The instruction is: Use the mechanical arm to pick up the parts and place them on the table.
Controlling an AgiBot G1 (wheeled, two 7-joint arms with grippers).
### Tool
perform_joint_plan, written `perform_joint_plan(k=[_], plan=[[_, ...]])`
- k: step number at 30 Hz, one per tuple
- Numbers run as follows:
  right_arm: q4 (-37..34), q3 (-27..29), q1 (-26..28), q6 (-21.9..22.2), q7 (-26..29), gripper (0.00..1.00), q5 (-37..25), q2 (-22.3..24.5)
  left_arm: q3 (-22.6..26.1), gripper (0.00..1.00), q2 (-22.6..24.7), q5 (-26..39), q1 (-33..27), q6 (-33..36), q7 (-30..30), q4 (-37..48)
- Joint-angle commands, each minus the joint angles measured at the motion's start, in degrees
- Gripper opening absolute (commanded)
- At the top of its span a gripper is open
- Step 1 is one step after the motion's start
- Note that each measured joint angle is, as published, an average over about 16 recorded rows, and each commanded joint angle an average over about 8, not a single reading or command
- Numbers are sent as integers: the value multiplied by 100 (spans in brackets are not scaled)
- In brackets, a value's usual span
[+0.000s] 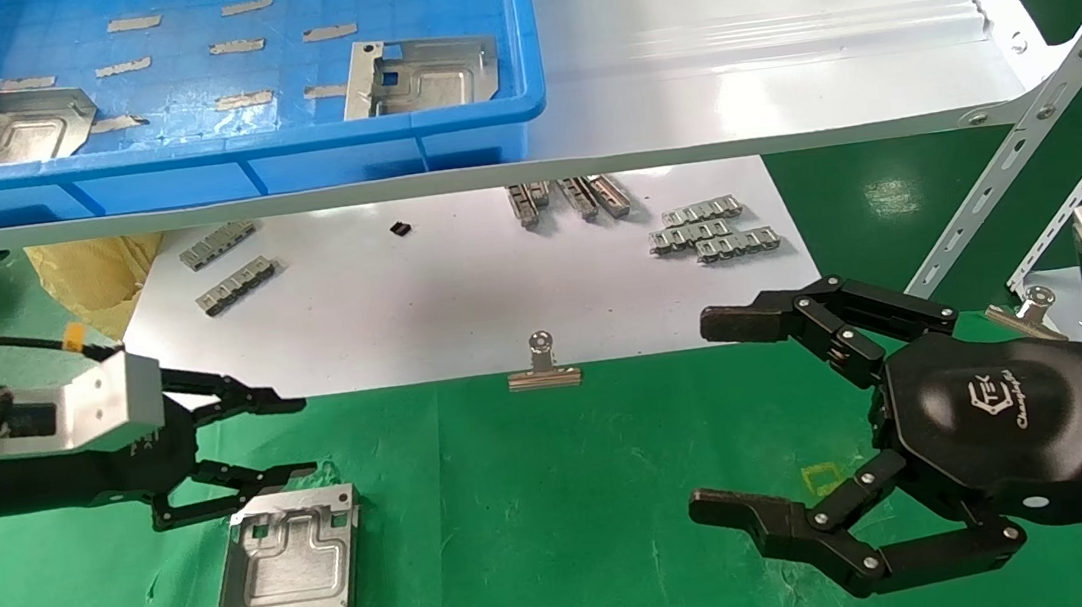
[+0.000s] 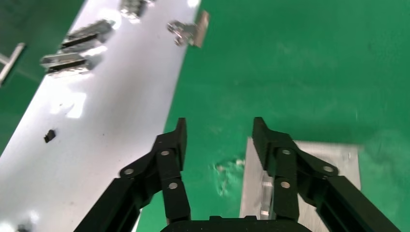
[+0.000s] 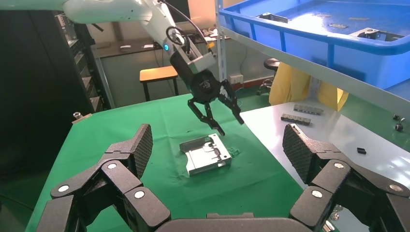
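One silver part (image 1: 288, 556) lies flat on the green table (image 1: 546, 544), apart from both hands. My left gripper (image 1: 302, 435) hovers open just behind the part's far edge, holding nothing. In the left wrist view the left gripper (image 2: 218, 133) is partly open, with one finger over the edge of the part (image 2: 338, 159). Two more parts (image 1: 0, 127) (image 1: 421, 75) rest in the blue bin (image 1: 284, 154). My right gripper (image 1: 709, 417) hangs open and empty over the table's right side. The right wrist view shows the right gripper (image 3: 217, 145) facing the part (image 3: 205, 155) from a distance.
The blue bin sits on a glossy white shelf (image 1: 756, 50) above the back of the table. A white sheet (image 1: 459, 292) beneath carries small grey toothed strips (image 1: 712, 230). A silver binder clip (image 1: 542, 364) stands at its front edge. Perforated metal struts (image 1: 1018, 153) slant at the right.
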Motion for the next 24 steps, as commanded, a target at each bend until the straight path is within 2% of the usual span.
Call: perform_joint_plan(k=[1,8,16,24], plan=[[0,0,0,0,0,100,0,0,-75,100,-71,-160,60,31,-235,-37],[-1,1,-1,1,0,100,1,1,-122,100,-244,-408,411,64,-505,-290],[-1,0,-1,1,0,100,1,1,-149,100,-223,-384,376,51,-488,-323],[-1,0,-1,1,0,100,1,1,-488,100,-359,-585,722,-12,-913,-961]])
